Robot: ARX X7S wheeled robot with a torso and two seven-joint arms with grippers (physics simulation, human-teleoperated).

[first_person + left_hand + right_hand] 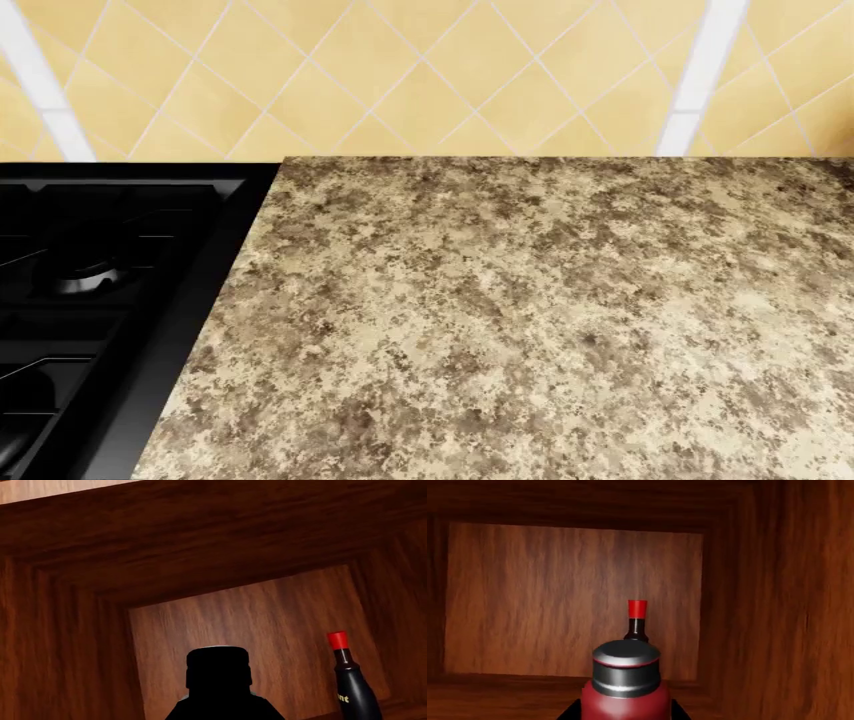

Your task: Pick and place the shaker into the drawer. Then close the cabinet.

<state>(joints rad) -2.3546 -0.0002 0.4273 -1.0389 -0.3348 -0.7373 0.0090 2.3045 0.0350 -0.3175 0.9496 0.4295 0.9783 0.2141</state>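
In the right wrist view, my right gripper [626, 716] is shut on the shaker [626, 680], a red body with a silver cap, with black fingers [570, 714] showing on either side. It is held inside the drawer [560, 590], a deep box of reddish-brown wood. The left wrist view also looks into the drawer [253, 615]. There a black capped shape [218, 680] covers my left gripper's jaws, so I cannot tell how they stand. The head view shows only the cabinet's speckled granite top [534, 320], and no gripper.
A dark bottle with a red cap [637, 620] stands in the drawer beyond the shaker, and it also shows in the left wrist view [353, 685]. A black stove [94, 300] adjoins the granite top on the left. A yellow tiled wall [427, 70] stands behind.
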